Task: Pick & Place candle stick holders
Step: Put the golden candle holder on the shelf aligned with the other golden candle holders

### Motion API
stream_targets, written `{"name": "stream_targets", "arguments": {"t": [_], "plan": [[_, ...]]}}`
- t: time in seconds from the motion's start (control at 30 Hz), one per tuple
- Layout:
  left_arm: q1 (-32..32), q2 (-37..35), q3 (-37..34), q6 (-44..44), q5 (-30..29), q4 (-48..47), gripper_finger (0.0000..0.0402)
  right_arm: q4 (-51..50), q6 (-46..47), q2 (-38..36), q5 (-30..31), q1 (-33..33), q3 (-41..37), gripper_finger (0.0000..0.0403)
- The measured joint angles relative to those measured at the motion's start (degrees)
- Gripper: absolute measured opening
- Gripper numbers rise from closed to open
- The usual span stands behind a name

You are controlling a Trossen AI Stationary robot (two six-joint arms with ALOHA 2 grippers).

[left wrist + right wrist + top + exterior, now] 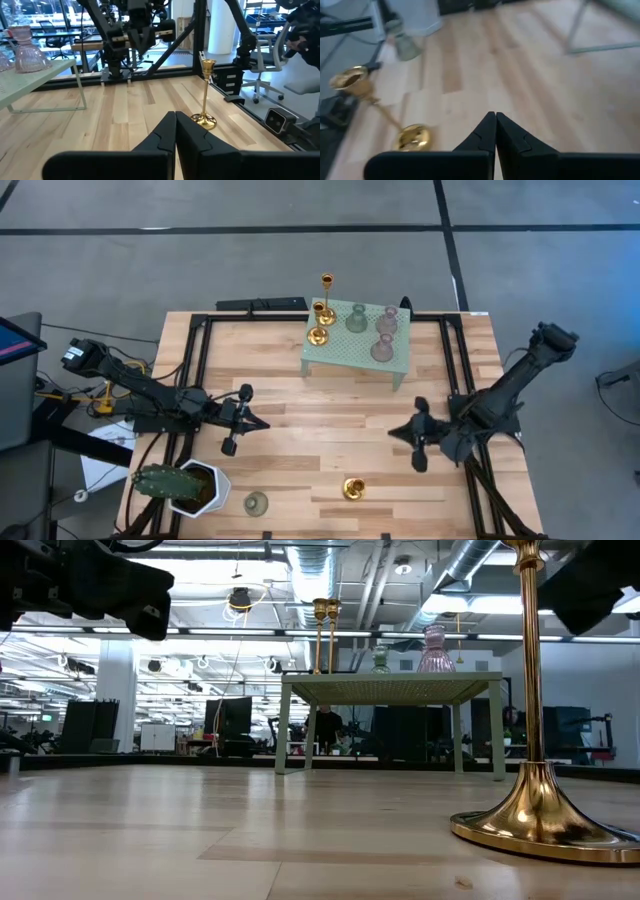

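Note:
A mint-green perforated stand (pixel 355 350) sits at the table's far middle. On it stand gold candle stick holders (pixel 320 320), a pale green one (pixel 356 318) and two pinkish ones (pixel 384 335). Near the front edge a tall thin-stemmed gold holder (pixel 352 488) stands upright on its round base (pixel 204 120), also seen in the low view (pixel 537 740) and the right wrist view (pixel 380 112). A pale green holder (pixel 256 503) stands to its left. My left gripper (pixel 262 423) hovers shut at centre-left. My right gripper (pixel 392 430) hovers shut at centre-right. Neither holds anything.
A white pot with a green cactus (pixel 185 485) stands at the near left corner. A dark bar (pixel 262 304) lies at the far edge, left of the stand. Bare wood (pixel 330 420) lies between the two grippers and the stand.

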Motion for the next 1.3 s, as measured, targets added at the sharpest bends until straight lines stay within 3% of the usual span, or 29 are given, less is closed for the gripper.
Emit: {"name": "stream_targets", "arguments": {"t": [0.27, 0.67, 1.13, 1.3], "plan": [[0.01, 0.0, 0.0, 0.09, -0.01, 0.0, 0.0007, 15.0, -3.48, 14.04, -14.11, -2.42, 0.0, 0.0], [0.01, 0.0, 0.0, 0.07, -0.01, -0.02, 0.0008, 34.17, 2.63, 30.49, -20.96, -3.31, 0.06, 0.0008], [0.01, 0.02, 0.0, 0.02, 0.01, -0.46, 0.0008, 36.55, 2.52, 45.95, -24.89, -3.24, 9.89, 0.0196], [0.01, 0.02, 0.0, 0.02, 0.01, -0.52, 0.0008, 36.57, 2.11, 48.53, -24.91, -3.24, 13.74, 0.0228]]}}
